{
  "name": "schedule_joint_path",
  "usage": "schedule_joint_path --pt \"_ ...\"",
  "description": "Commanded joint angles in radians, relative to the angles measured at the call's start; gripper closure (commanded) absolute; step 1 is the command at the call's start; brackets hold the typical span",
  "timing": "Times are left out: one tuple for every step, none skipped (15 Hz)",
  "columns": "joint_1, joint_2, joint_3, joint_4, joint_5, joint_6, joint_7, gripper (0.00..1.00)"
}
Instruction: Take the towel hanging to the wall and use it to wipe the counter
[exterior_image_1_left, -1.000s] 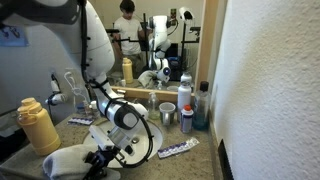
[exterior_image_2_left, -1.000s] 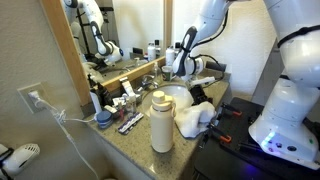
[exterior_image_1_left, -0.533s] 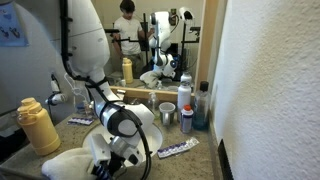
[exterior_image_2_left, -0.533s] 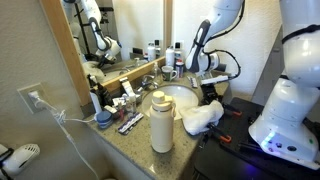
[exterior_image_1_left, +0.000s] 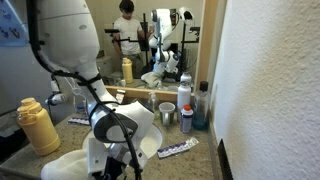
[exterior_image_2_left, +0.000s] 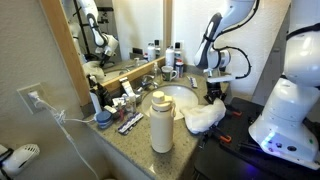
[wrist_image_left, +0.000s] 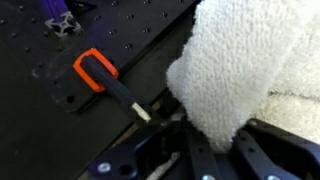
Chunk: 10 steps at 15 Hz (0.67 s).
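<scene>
The pale towel (exterior_image_2_left: 203, 118) lies bunched on the front edge of the speckled counter (exterior_image_2_left: 130, 138), next to the oval sink (exterior_image_2_left: 178, 95). My gripper (exterior_image_2_left: 213, 98) points down onto its top. In the wrist view the towel (wrist_image_left: 250, 60) fills the upper right, and the gripper's (wrist_image_left: 213, 150) dark fingers are shut on its lower tip. In an exterior view the towel (exterior_image_1_left: 70, 165) shows at the bottom left, partly behind the arm. The white stippled wall (exterior_image_1_left: 270, 90) is at the right.
A tall yellow bottle (exterior_image_1_left: 37, 125) stands on the counter. More bottles (exterior_image_1_left: 185, 105) and a cup stand by the mirror (exterior_image_1_left: 150, 40). An orange and black clamp is fixed to a black perforated board below the counter edge.
The arm has shifted a little and turned, with the towel still at the counter's front edge. The gripper keeps its hold on the towel.
</scene>
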Motion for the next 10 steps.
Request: schedule_joint_path --pt "-0.007 -0.044 0.024 -0.041 0.045 0.164 0.005 0.97" --pt "-0.002 -0.052 0.032 -0.048 0.047 0.184 0.005 0.97" --pt "0.003 -0.052 0.042 -0.051 0.050 0.204 0.005 0.97" --pt "0.010 -0.052 0.052 -0.052 0.050 0.222 0.007 0.97" --pt "0.017 -0.051 0.062 -0.052 0.047 0.235 0.009 0.97" --pt "0.023 -0.051 0.071 -0.050 0.047 0.242 0.009 0.97" --pt "0.030 -0.051 0.078 -0.045 0.041 0.245 0.016 0.97" --pt "0.033 -0.052 0.087 -0.042 0.038 0.246 0.014 0.97" --pt "0.038 -0.047 0.104 -0.031 0.044 0.240 0.008 0.97" --pt "0.040 -0.042 0.117 -0.025 0.048 0.237 0.001 0.97"
